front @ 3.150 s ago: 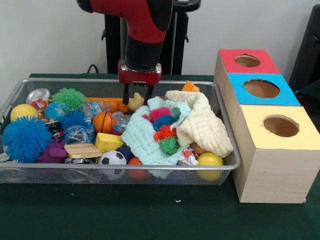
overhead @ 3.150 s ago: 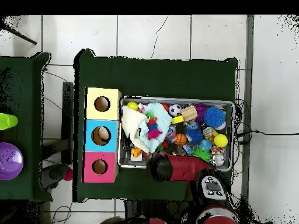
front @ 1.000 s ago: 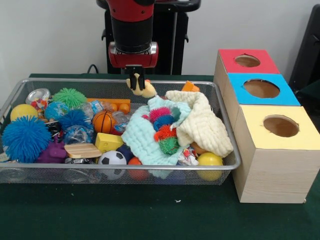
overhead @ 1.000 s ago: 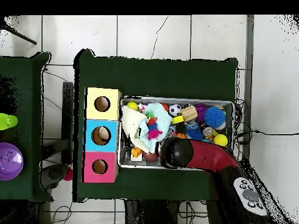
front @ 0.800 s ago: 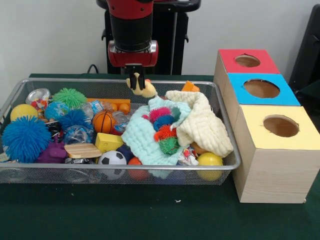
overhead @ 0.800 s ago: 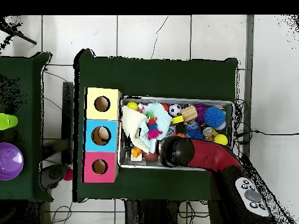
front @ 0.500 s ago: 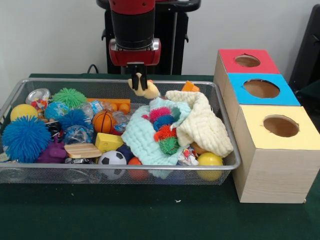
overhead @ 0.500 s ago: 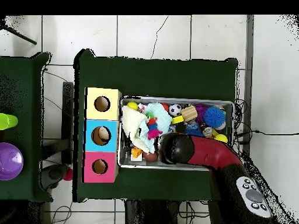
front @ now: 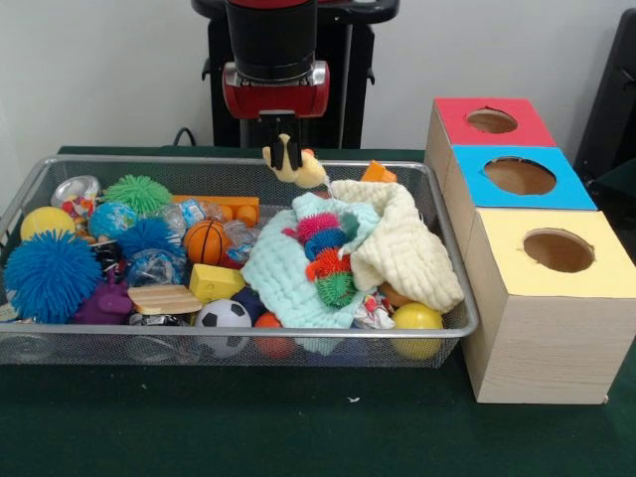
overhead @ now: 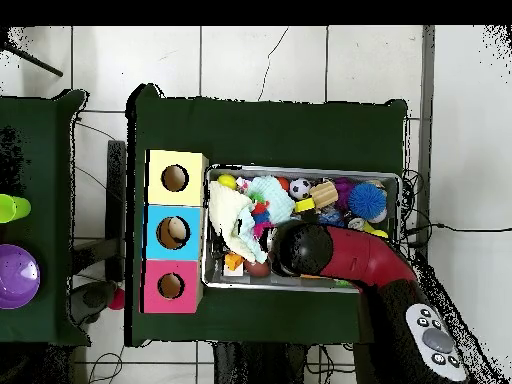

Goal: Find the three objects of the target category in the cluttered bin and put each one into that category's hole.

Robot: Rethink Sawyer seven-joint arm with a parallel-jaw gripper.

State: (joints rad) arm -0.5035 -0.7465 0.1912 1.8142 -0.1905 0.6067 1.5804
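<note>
My gripper [front: 286, 151] is shut on a small yellow rubber duck [front: 297, 171], which hangs above the far part of the wire bin [front: 452, 288]. Below it lie a light-blue cloth [front: 283, 273] and a cream cloth [front: 402, 248] with several spiky toys [front: 328, 268] on them. To the right stand three wooden boxes with holes: red [front: 491, 120], blue [front: 520, 176] and yellow [front: 558, 250]. In the overhead view the red arm [overhead: 345, 255] covers the gripper and the duck.
The bin's left half holds a big blue spiky ball [front: 47, 275], a green spiky ball [front: 137, 194], a basketball [front: 205, 241], a soccer ball [front: 223, 316], a yellow ball [front: 46, 221] and a wooden block [front: 165, 299]. Green cloth covers the table [front: 298, 417].
The gripper closed on the duck in the bin, lifted it out, and has since drifted slightly right and up with it.
</note>
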